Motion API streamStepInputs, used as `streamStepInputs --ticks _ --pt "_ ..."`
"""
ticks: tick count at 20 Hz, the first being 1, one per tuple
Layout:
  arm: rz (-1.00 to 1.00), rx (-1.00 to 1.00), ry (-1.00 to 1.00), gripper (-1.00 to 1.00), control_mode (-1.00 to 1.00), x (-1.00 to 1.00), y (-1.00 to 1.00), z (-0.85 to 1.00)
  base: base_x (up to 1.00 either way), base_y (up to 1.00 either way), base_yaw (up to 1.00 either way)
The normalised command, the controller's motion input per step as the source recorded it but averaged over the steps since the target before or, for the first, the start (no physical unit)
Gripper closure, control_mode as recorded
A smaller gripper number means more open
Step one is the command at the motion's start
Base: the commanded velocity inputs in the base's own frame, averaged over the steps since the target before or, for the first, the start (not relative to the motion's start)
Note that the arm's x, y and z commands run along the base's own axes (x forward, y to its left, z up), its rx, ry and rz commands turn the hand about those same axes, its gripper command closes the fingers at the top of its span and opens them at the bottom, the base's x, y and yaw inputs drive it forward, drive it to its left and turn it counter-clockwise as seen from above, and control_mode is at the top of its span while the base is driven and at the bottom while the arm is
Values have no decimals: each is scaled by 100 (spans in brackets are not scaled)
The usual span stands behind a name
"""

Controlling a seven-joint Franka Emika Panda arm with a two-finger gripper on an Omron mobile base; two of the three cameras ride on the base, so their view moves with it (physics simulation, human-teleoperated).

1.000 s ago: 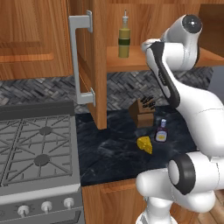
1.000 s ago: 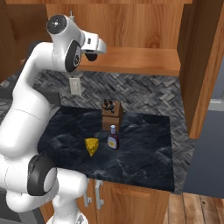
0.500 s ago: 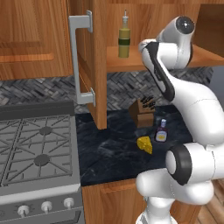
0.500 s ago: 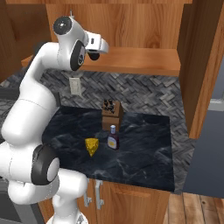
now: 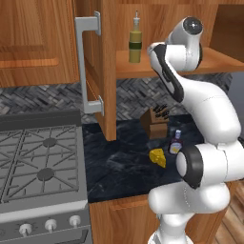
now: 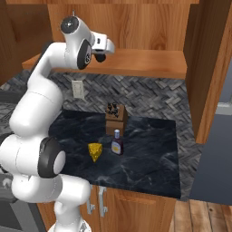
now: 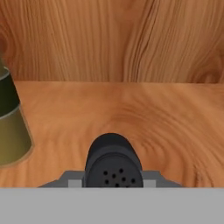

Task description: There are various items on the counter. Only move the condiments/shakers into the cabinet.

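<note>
My gripper (image 7: 113, 180) is shut on the small black shaker (image 7: 113, 161), which I hold just above the wooden shelf (image 7: 131, 109) of the cabinet (image 5: 214, 59). The tall yellow-olive bottle (image 7: 9, 127) stands on that shelf to the left of the shaker, also seen upright by the open door (image 5: 135, 40). From the right base view, the gripper (image 6: 100, 55) reaches over the shelf edge. On the counter (image 5: 119, 162) stands the dark-purple bottle with a pale cap (image 5: 176, 142) (image 6: 117, 144).
A yellow cheese wedge (image 5: 157, 157) lies beside the purple bottle, with the knife block (image 5: 155, 123) behind them near the wall. The open cabinet door with its long grey handle (image 5: 88, 62) juts out on the left. A gas stove (image 5: 38, 162) adjoins the counter.
The arm's upper joints have swung a little to the left and the hand has edged further over the shelf. The shaker stays gripped.
</note>
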Motion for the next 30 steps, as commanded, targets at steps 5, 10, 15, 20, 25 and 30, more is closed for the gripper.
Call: streamStepInputs --ticks 5,10,15,20,25,30 --pt "0 -3 5 100 -100 28 0 -19 0 0 0" --pt "0 -1 0 -100 -100 18 0 -11 0 0 0" --pt "0 0 0 -100 -100 17 0 -3 0 0 0" --pt "0 0 0 -100 -100 25 0 -7 0 0 0" --pt "0 0 0 -100 -100 39 0 -7 0 0 0" --pt "0 0 0 -100 -100 44 0 -7 0 0 0"
